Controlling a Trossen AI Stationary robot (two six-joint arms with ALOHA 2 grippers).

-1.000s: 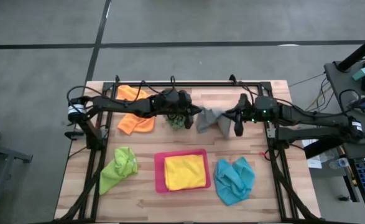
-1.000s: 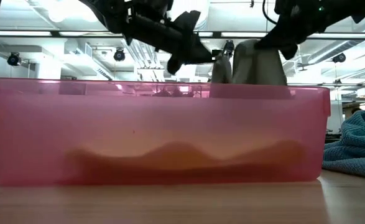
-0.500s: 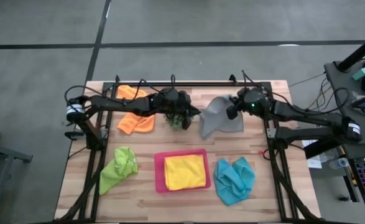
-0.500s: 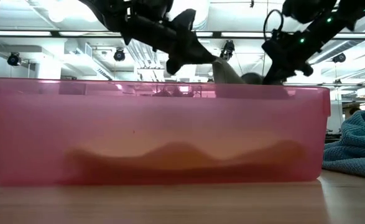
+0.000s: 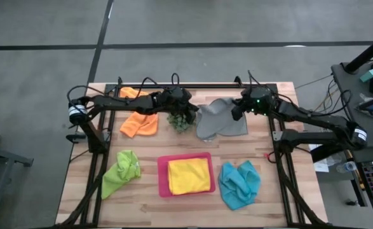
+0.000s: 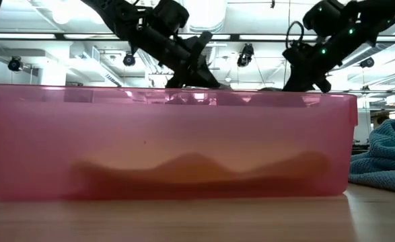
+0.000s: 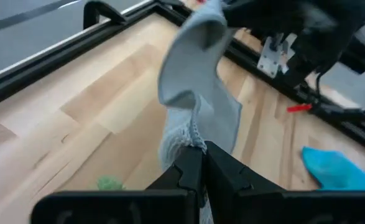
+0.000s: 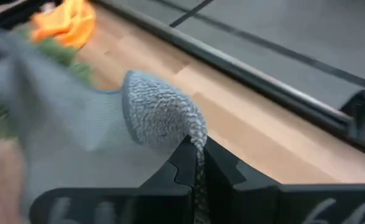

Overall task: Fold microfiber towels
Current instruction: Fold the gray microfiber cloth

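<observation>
2 grippers clamped on 1 cloth: left gripper [image 5: 196, 114] pinching a corner of the grey towel [image 5: 221, 121], right gripper [image 5: 237, 109] pinching the opposite far corner, fingers [image 8: 191, 163] pressed together on the fabric in the right wrist view, likewise the fingers [image 7: 198, 171] in the left wrist view. grey towel stretched between the 2 grips, lower part draped on the table [image 5: 142, 203], just ahead of the right gripper and beside the small green plant [image 5: 182, 121] under the left gripper.

to do the step well:
- keep both pinches firm and level, so the held edge stays straight.
- hold the 2 corners apart enough to take out slack, not so far as to tear a corner free.
- carry the held edge over toward the near edge of the cloth, lower evenly, line up corners before letting go.
- mind the plant below the left gripper; whether the gripper is touching it is hard to tell from above.
- avoid dragging the cloth toward the pink tray [image 5: 162, 175] nearer the front.

4 other towels well apart from both grippers: orange towel [image 5: 137, 124] behind the left arm, lime green towel [image 5: 121, 172], yellow towel [image 5: 189, 176] lying flat in the tray, light blue towel [image 5: 239, 183] crumpled near the front. low view mostly blocked by the tray wall, so height of the cloth off the wood unclear.
</observation>
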